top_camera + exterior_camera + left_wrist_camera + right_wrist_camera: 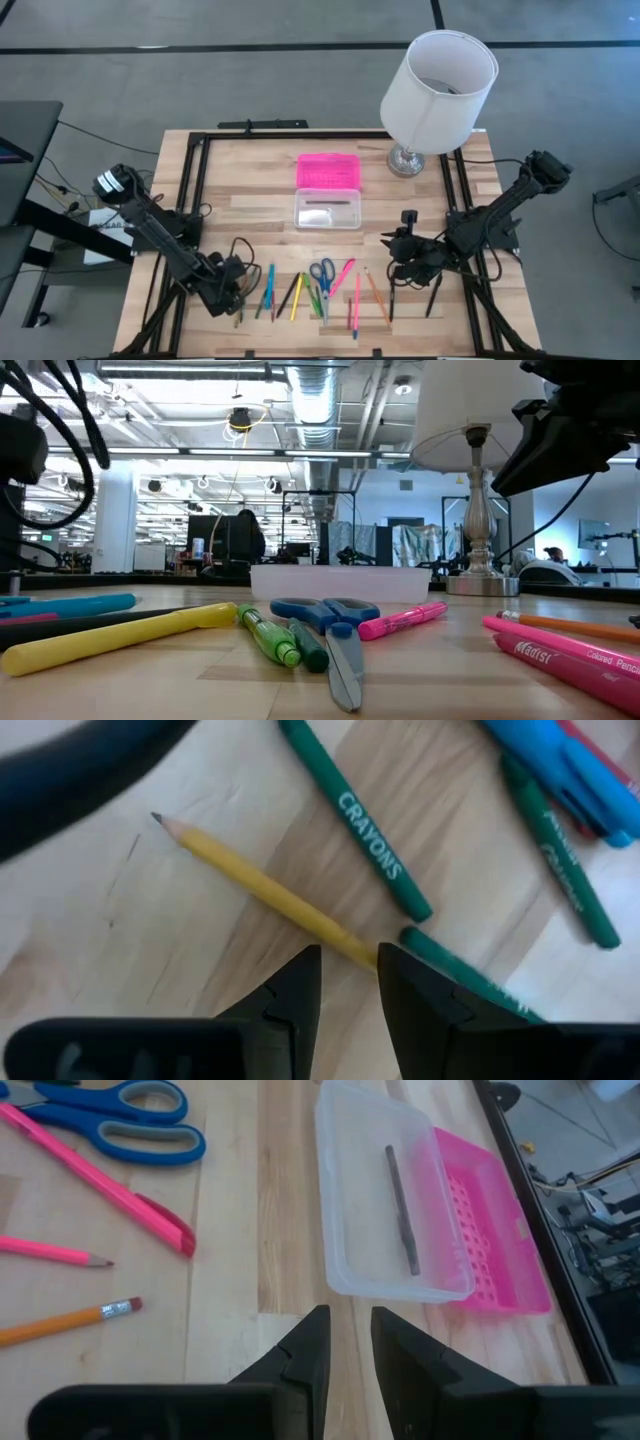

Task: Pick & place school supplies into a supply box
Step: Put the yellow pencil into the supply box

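Observation:
The school supplies lie in a row near the table's near edge: pens, pencils and crayons with blue-handled scissors (322, 272) (335, 622) in the middle. The supply box (328, 211) (385, 1210) lies flat behind them, its pink lid (328, 172) (495, 1230) swung open and one dark pencil (402, 1210) in its clear base. My left gripper (236, 292) (348, 975) hovers at the row's left end, narrowly open. A yellow pencil (260, 885) runs under its fingers, beside green crayons (365, 830). My right gripper (393, 256) (350, 1330) is narrowly open and holds nothing, right of the row, pointing toward the box.
A white-shaded lamp (438, 80) (480, 510) stands at the table's far right corner, right of the box. A black frame rail (200, 170) runs along the table's sides. Bare wood (250, 210) lies left of the box.

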Controlling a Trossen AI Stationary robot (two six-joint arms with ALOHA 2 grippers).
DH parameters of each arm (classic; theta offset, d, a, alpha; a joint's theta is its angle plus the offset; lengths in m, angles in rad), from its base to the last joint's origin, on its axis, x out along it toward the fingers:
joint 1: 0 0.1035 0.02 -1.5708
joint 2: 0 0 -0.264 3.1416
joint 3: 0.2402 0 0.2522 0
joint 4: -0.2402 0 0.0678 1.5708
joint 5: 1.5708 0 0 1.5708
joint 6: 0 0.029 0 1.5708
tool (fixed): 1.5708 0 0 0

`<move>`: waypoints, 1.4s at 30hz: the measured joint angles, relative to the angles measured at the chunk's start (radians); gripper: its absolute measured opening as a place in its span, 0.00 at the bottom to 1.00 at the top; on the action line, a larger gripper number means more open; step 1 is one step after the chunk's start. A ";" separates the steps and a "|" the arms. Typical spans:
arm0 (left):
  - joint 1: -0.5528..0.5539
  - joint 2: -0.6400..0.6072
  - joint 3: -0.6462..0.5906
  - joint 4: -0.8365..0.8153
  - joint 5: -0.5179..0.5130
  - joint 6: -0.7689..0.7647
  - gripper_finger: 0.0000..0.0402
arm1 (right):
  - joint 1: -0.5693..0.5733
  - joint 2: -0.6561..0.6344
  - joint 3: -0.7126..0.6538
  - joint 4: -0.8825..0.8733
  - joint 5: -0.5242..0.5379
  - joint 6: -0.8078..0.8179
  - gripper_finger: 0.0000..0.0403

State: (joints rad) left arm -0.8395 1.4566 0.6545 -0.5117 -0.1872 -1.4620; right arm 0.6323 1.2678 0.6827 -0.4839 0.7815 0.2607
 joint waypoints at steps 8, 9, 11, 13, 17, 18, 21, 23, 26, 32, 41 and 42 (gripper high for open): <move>0.027 0.003 0.000 0.005 -0.003 0.020 0.24 | 0.000 0.000 0.000 0.000 0.000 0.000 0.17; 0.031 0.003 0.000 0.005 -0.003 0.026 0.24 | 0.000 0.000 0.000 0.000 0.000 0.000 0.17; 0.036 0.003 0.000 0.005 -0.004 0.039 0.24 | 0.000 0.000 0.000 0.000 0.000 0.000 0.17; 0.041 0.003 0.000 0.005 -0.009 0.048 0.24 | 0.000 0.000 0.000 0.000 0.000 0.000 0.17; 0.057 0.003 0.000 0.004 -0.020 0.063 0.24 | 0.000 0.000 0.000 0.000 0.000 0.000 0.17; 0.061 0.003 0.000 0.003 -0.023 0.069 0.24 | 0.000 0.000 0.000 0.000 0.000 0.000 0.17; 0.077 0.003 0.000 -0.022 -0.041 0.091 0.24 | 0.000 0.000 0.000 0.000 0.000 0.000 0.17; 0.090 0.003 0.000 -0.058 -0.059 0.104 0.24 | 0.000 0.000 0.000 0.000 0.001 0.000 0.17; 0.111 0.003 -0.001 -0.124 -0.070 0.107 0.24 | 0.000 0.000 0.000 0.000 0.001 0.000 0.17; 0.136 0.003 -0.001 -0.154 -0.056 0.140 0.24 | 0.000 0.000 0.000 0.000 0.003 0.000 0.17; 0.176 0.003 -0.001 -0.211 -0.083 0.184 0.18 | 0.000 0.000 0.000 0.000 0.003 0.000 0.17; 0.183 0.003 -0.001 -0.219 -0.090 0.184 0.17 | 0.000 0.000 0.000 0.000 0.003 -0.001 0.17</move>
State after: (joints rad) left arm -0.6562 1.4597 0.6537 -0.7302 -0.2771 -1.2781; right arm 0.6323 1.2678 0.6827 -0.4839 0.7845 0.2601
